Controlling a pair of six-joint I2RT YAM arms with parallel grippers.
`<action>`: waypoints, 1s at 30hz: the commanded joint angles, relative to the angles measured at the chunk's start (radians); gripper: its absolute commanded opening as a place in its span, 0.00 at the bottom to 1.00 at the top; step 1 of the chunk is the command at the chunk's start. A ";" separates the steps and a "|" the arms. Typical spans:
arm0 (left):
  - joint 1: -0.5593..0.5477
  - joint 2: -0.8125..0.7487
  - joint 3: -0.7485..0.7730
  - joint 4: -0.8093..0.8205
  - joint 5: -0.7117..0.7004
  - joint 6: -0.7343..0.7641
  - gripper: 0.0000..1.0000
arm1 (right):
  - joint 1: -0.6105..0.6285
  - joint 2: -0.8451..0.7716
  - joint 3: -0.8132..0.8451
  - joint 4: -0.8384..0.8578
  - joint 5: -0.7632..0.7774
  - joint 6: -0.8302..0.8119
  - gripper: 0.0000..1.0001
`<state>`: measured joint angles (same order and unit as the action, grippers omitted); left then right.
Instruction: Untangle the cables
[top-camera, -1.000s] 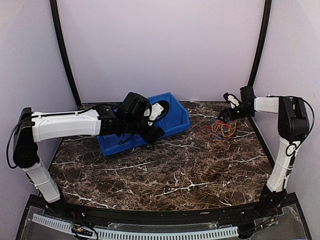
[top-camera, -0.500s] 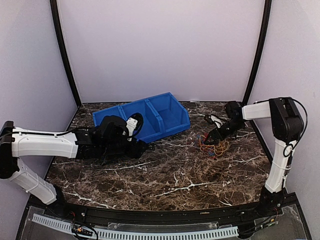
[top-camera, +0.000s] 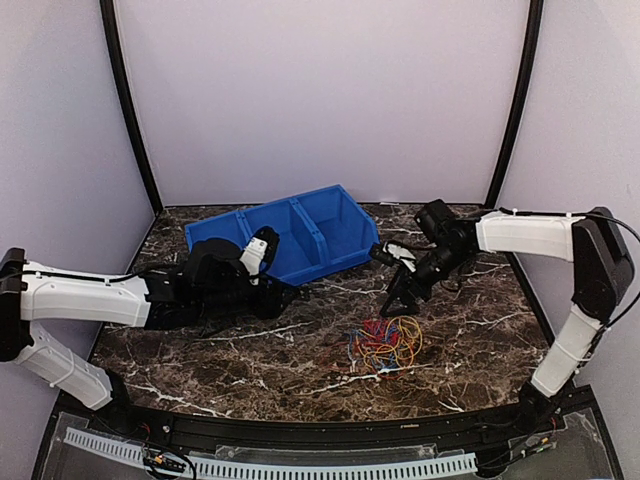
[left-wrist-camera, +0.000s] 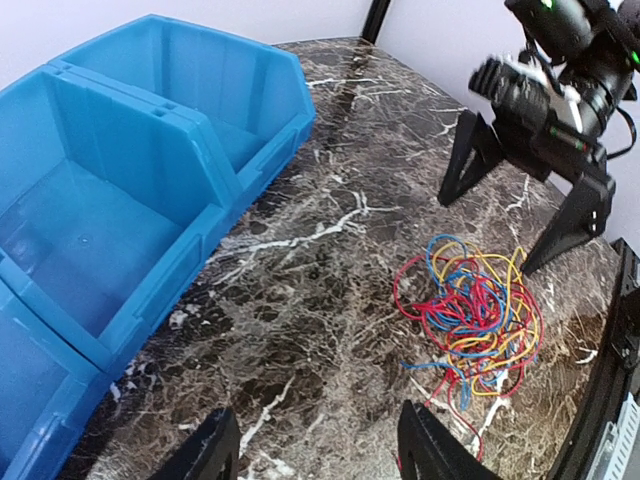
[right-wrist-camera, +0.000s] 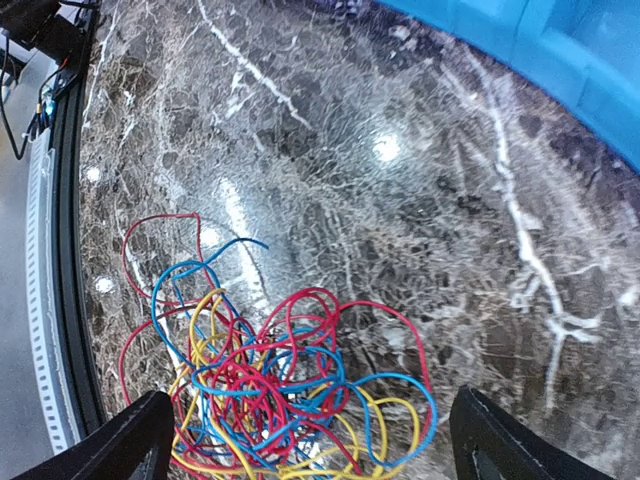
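The cables are a loose tangle of red, blue and yellow loops lying on the marble table, right of centre near the front. My right gripper is open and empty, just behind and above the tangle. In the right wrist view the cables lie between and just ahead of the spread fingers of that gripper. My left gripper is open and empty, well above the table to the left of the tangle. In the left wrist view the cables lie ahead to the right, with the right gripper behind them.
A blue three-compartment bin stands at the back, left of centre, close behind my left gripper; it also shows in the left wrist view and the right wrist view. A black rail runs along the table's front edge.
The cables have moved from the back right to the front middle of the table with my right gripper, which now stands open behind them. My left arm came down off the bin.
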<state>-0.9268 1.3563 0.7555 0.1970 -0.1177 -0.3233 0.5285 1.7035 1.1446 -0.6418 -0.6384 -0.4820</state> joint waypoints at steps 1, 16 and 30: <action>-0.027 -0.025 -0.072 0.150 0.148 0.044 0.55 | -0.026 -0.122 -0.003 -0.012 0.009 -0.057 0.95; -0.079 0.223 0.074 0.194 0.416 0.396 0.40 | -0.012 -0.334 -0.240 0.083 -0.118 -0.129 0.58; -0.095 0.475 0.283 0.093 0.462 0.591 0.34 | -0.012 -0.350 -0.270 0.098 -0.121 -0.122 0.57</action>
<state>-1.0065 1.7954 0.9909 0.3470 0.3233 0.1833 0.5106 1.3647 0.8822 -0.5541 -0.7437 -0.5980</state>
